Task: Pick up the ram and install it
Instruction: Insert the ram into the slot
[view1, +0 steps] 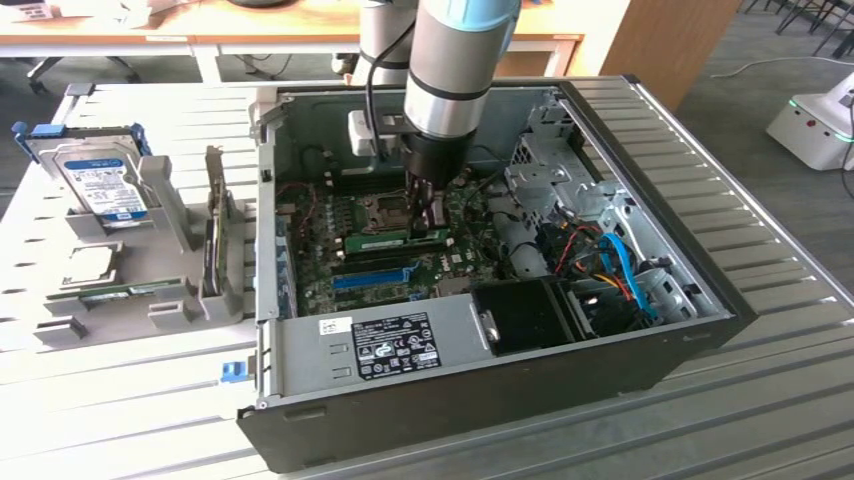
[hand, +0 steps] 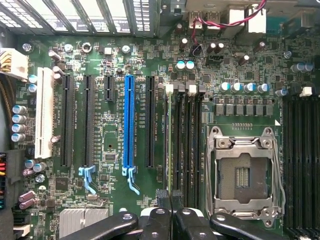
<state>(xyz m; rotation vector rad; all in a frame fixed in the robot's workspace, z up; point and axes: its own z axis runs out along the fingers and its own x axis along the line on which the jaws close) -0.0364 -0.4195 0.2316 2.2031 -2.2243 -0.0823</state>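
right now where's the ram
In the exterior view the ram is inside the open case, at the middle of the board, held by the shut gripper, between the processor socket and the blue slot.

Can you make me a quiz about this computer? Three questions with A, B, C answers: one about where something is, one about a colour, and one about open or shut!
1. Where is the hard drive?
A. on the floor
B. in the grey holder beside the case
C. on a chair

2. What colour is the long slot between the black slots?
A. blue
B. red
C. yellow

3. How is the tool?
A. wide open
B. shut
C. holding a cup

Answers:
1 B: it stands in the holder at the exterior view's left.
2 A: it is bright blue.
3 B: its fingers are shut on the ram.
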